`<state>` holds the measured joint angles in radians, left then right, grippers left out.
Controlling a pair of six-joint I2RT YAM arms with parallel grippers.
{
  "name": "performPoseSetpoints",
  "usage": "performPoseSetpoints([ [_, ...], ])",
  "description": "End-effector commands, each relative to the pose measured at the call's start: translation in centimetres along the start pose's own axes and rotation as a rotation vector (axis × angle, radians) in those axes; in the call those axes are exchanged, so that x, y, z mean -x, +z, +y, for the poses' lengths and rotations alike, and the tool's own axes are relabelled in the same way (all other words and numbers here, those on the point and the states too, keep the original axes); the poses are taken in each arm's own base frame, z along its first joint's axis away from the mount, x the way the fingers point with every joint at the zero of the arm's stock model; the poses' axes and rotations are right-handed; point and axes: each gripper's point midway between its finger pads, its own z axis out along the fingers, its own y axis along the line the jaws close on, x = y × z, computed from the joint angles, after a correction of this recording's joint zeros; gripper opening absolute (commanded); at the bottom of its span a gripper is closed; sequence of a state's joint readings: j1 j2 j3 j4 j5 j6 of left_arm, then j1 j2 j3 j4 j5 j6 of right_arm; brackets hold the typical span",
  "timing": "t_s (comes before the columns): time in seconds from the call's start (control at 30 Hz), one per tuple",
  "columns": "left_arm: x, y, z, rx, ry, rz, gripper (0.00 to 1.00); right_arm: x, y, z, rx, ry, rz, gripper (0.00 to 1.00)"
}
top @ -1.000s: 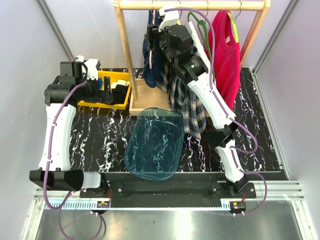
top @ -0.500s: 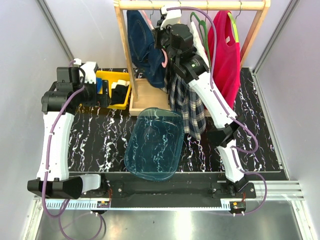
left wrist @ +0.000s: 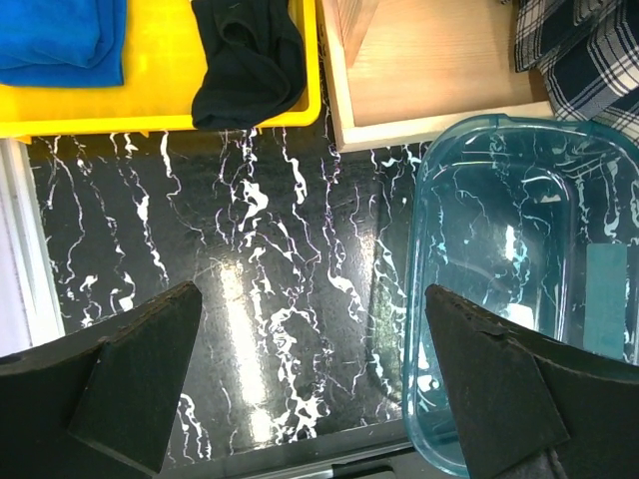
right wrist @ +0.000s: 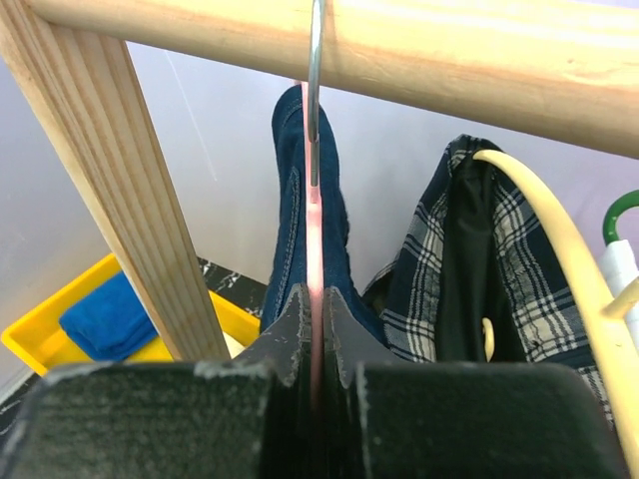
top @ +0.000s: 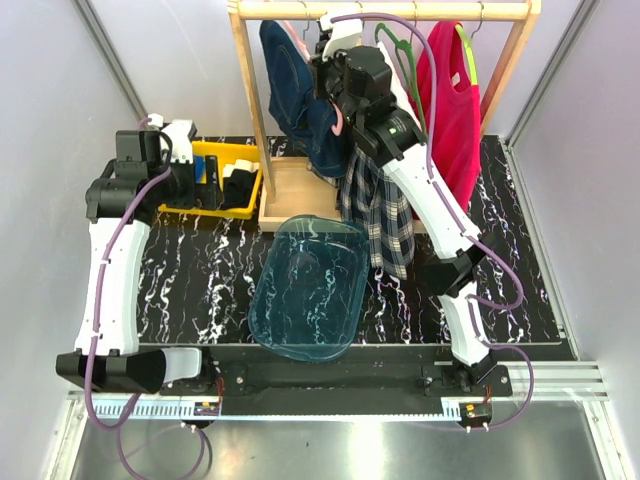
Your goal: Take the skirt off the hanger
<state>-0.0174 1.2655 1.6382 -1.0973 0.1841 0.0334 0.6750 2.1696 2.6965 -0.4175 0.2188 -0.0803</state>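
Observation:
The skirt point(top: 298, 98) is dark blue denim. It hangs on a pink hanger point(top: 338, 122) from the wooden rail point(top: 390, 10) at the left end of the rack. My right gripper point(top: 326, 82) is up at the rail, shut on that hanger. In the right wrist view its fingertips point(right wrist: 316, 295) pinch the pink hanger point(right wrist: 314, 232) just below the metal hook, with the skirt point(right wrist: 290, 225) draped beyond. My left gripper point(left wrist: 315, 334) is open and empty, high over the black marble table beside the blue tub point(left wrist: 519, 279).
A plaid garment point(top: 385, 215), a green hanger point(top: 396, 42) and a red top point(top: 455, 110) hang right of the skirt. The rack's post point(right wrist: 120, 200) stands close on the left. A yellow bin point(top: 212, 152) with folded cloths and the rack's wooden base point(top: 290, 195) lie behind the tub point(top: 310, 290).
My right gripper has closed on the pink hanger. The skirt has swung out and turned, now showing broader to the left of the gripper. The left arm shifted slightly.

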Motion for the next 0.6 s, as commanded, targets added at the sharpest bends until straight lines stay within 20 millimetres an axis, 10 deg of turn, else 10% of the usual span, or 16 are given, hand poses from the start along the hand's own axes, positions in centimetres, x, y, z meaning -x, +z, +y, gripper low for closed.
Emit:
performPoseSetpoints([
  [0.0, 2.5, -0.3, 0.1, 0.005, -0.020, -0.077, 0.99, 9.8, -4.8, -1.2, -0.009, -0.018, -0.193, 0.00],
  [0.57, 3.0, 0.0, -0.2, -0.016, -0.016, -0.092, 0.99, 18.3, -9.5, -2.2, -0.010, 0.017, -0.420, 0.00],
])
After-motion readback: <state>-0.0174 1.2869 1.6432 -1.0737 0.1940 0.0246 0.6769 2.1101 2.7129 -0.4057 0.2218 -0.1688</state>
